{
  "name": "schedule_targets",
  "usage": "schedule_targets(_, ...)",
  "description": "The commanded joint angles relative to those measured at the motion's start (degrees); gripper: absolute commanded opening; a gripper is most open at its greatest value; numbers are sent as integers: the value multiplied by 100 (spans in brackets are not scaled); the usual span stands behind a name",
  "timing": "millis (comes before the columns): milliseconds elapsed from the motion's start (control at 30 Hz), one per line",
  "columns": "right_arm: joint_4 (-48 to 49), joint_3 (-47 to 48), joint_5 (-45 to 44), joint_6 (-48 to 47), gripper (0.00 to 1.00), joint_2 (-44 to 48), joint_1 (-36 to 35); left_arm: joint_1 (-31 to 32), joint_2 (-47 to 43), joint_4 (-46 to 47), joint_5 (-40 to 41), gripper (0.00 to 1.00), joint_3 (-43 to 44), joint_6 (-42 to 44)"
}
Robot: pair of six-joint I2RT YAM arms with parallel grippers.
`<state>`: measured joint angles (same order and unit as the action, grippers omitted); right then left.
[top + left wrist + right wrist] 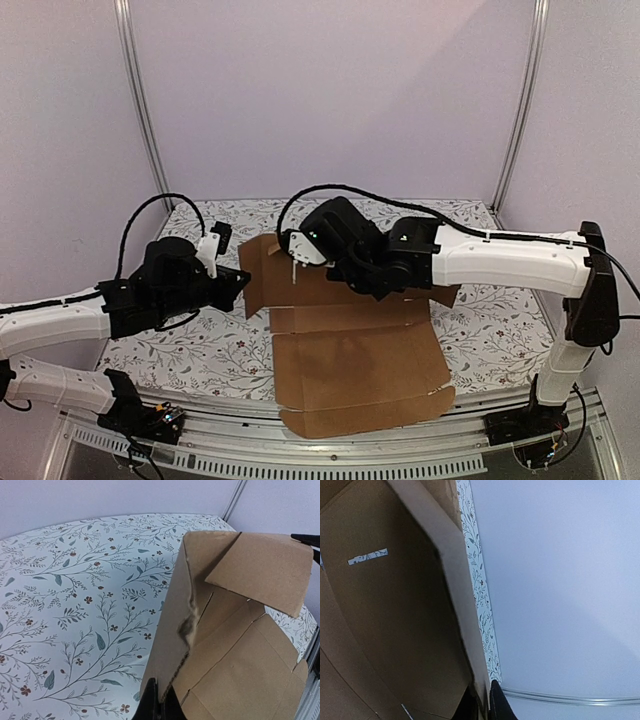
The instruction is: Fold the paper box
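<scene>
Left gripper (160, 707) shut on a raised side flap of the paper box (350, 360).
Right gripper (484, 705) seems, in its cramped view, opening at the far panel's edge. The box is partly raised off the floral table (180, 350). Likely step: standing up the far walls. Next, both arms must fold them inward along the creases together.

My left gripper (242, 284) at the paper box (350, 370) left raised flap, right gripper (296, 258) over its far end; box partly raised off floral table (190, 350).
</scene>
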<state>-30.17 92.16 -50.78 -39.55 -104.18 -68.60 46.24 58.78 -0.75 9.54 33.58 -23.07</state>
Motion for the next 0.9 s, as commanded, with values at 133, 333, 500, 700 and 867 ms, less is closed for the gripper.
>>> schedule_targets(133,-29,-362,335,126,31,497,1,8,-236,93,-20,0,-42,93)
schedule_targets(333,-248,-661,797,70,50,910,274,17,-340,-126,-177,0,-84,130)
schedule_targets(500,-475,-768,1154,48,64,1498,488,26,-384,-210,-188,0,-100,186)
schedule_targets(700,-835,-809,1411,-84,80,2156,717,50,-435,-249,-220,0,-87,269)
schedule_targets(867,-1151,-697,2205,-318,87,2455,1025,78,-434,-311,-211,0,-53,361)
